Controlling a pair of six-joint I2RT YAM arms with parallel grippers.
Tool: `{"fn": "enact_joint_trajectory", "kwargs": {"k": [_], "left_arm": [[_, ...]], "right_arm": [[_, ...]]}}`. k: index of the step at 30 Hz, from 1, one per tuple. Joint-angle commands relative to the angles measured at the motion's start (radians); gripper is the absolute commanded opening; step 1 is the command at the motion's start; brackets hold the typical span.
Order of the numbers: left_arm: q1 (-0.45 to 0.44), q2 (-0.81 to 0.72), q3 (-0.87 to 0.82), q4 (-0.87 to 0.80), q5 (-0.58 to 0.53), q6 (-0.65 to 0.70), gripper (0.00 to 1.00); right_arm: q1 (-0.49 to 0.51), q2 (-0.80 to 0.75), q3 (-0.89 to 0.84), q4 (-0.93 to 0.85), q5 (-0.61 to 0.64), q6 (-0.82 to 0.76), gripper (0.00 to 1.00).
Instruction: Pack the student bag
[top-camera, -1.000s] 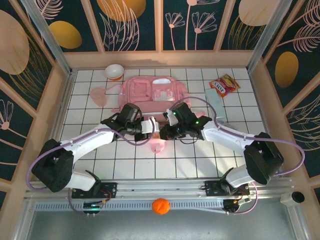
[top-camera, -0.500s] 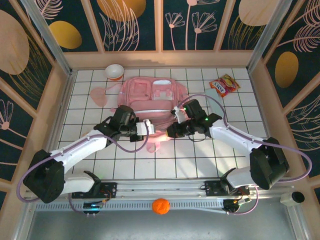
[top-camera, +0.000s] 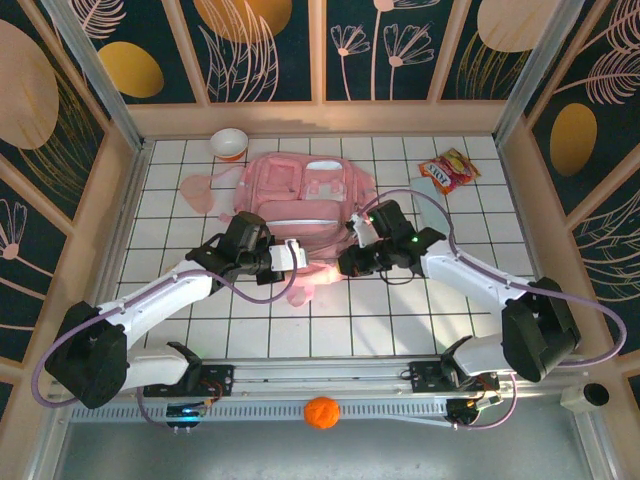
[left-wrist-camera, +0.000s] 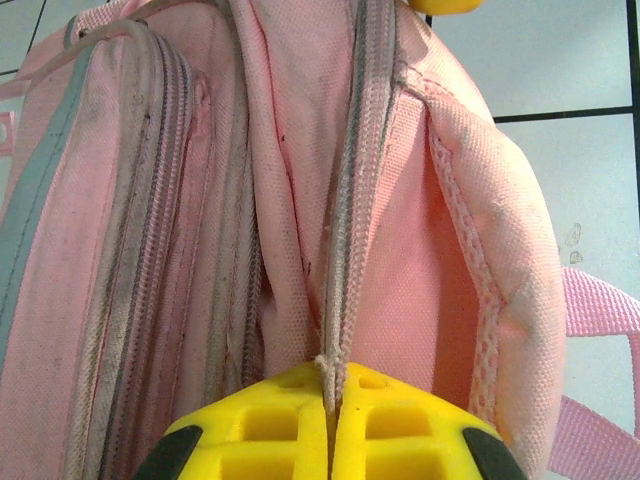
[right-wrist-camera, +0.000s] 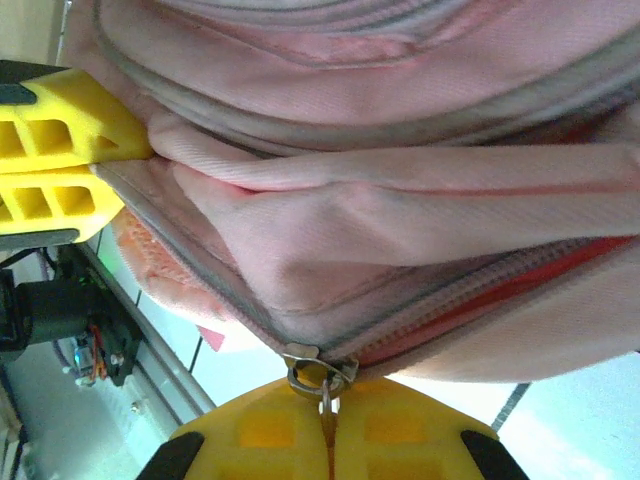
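Two end effectors are at work on one zip. The left end effector (left-wrist-camera: 330, 405) has its yellow pads pressed together on the fabric edge beside the zip track (left-wrist-camera: 345, 230), holding that seam taut. The right end effector (right-wrist-camera: 325, 425) is likewise closed, pinching the small metal zip pull (right-wrist-camera: 320, 368). From the right wrist, the left one's pads (right-wrist-camera: 70, 160) show clamped on the same seam further along. From above, the two meet just beside each other at the near edge of the student bag (top-camera: 300, 185), which lies flat on the white tiled table (top-camera: 400, 310), in the far middle, its near edge bunched up toward them.

My judgement is that packing has barely begun. The work in hand is the zip itself: past the slider on one side a reddish gap shows between the tapes, so the pocket looks partly open. A snack packet (top-camera: 448, 170) and a bowl (top-camera: 229, 143) lie on the table outside the bag, well apart from it, and an orange ball (top-camera: 321, 411) sits by the near rail. Nothing can be seen inside the bag.

The packet carries a red label with pale lettering, too small to read. No writing shows on the bag.
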Motion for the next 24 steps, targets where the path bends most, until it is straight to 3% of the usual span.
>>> {"fn": "enact_joint_trajectory", "kwargs": {"k": [1, 6, 11, 16, 18, 20, 24], "left_arm": [[0.051, -0.006, -0.004, -0.091, -0.167, -0.024, 0.00], [0.050, -0.019, -0.001, -0.116, -0.219, -0.036, 0.00], [0.050, -0.010, 0.008, -0.159, -0.402, -0.068, 0.05], [0.051, 0.004, 0.046, -0.230, -0.518, -0.095, 0.24], [0.051, -0.009, 0.078, -0.261, -0.460, -0.099, 0.42], [0.048, -0.036, 0.124, -0.305, -0.318, -0.092, 0.57], [0.009, -0.115, 0.130, -0.228, -0.021, -0.115, 0.66]], "right_arm": [[-0.061, -0.047, -0.050, -0.087, 0.121, 0.021, 0.00], [-0.074, -0.059, -0.075, -0.035, 0.130, 0.054, 0.00], [-0.017, -0.038, -0.066, -0.003, 0.130, 0.114, 0.00], [0.129, -0.029, -0.055, 0.114, 0.147, 0.220, 0.00], [0.166, -0.023, -0.055, 0.162, 0.150, 0.255, 0.00], [0.189, -0.019, -0.060, 0.214, 0.145, 0.281, 0.00], [0.213, 0.002, -0.055, 0.275, 0.115, 0.285, 0.00]]}}
